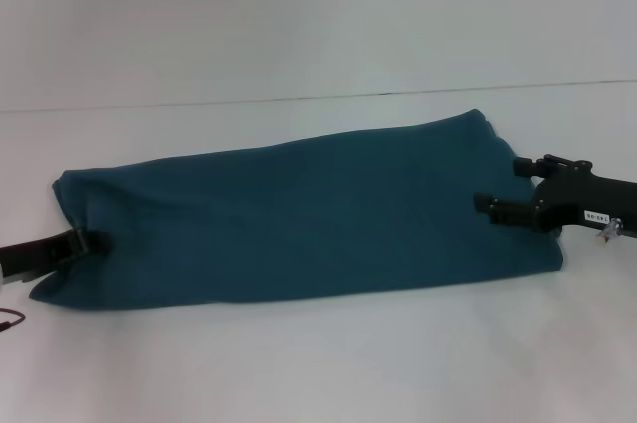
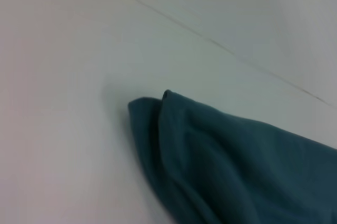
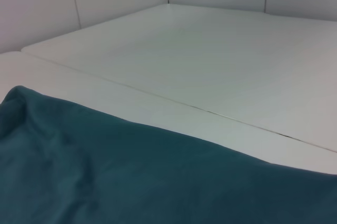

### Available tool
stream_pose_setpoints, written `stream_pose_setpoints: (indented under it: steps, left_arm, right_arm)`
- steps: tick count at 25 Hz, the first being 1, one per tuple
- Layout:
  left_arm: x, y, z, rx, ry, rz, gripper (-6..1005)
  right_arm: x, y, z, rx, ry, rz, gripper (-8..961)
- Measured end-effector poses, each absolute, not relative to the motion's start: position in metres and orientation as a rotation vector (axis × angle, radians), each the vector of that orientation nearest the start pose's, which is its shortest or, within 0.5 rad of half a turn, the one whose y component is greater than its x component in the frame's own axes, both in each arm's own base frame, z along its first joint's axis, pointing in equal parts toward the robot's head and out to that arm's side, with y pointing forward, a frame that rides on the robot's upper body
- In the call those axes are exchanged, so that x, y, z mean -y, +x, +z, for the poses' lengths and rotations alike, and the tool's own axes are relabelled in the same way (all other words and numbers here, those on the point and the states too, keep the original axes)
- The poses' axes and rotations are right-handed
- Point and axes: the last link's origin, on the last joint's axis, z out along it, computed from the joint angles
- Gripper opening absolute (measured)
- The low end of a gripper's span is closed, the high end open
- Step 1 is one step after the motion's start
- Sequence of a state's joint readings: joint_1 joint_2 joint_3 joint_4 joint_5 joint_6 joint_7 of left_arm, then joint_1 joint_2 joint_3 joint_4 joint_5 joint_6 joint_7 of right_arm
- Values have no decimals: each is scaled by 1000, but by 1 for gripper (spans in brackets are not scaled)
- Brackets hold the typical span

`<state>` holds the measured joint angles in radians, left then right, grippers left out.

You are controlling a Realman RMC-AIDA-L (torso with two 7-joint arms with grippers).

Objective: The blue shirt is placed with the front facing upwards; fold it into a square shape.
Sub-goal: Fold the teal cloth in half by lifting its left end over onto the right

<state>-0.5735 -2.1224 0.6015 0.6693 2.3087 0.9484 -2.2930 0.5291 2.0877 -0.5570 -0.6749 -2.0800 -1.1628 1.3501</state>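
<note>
Head view showed the blue shirt (image 1: 299, 214) as a long band; right end effector (image 1: 503, 189) spread open at its end, left end effector (image 1: 85, 242) closing on the left end. Lengthwise fold looked done. Next: grip one end, fold crosswise.

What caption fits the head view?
Blue shirt folded into a long band, left tool and right tool at its ends.

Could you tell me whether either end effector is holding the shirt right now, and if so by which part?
The left end effector is still closing on the blue shirt at its left end; the right end effector sits open at its right end.
</note>
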Motion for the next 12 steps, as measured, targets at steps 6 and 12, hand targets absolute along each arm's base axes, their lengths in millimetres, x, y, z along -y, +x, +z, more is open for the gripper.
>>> stream_pose_setpoints:
  steps: [6,12]
  left_arm:
    - [-379,-330,9,1625,-1839,-455,230]
    - [-377,-333,13,1598,-1841,-456,92]
  right_arm:
    - [-369,315,25,-704,-2326,399,901]
    - [-371,312,26,-700,-2318,420,901]
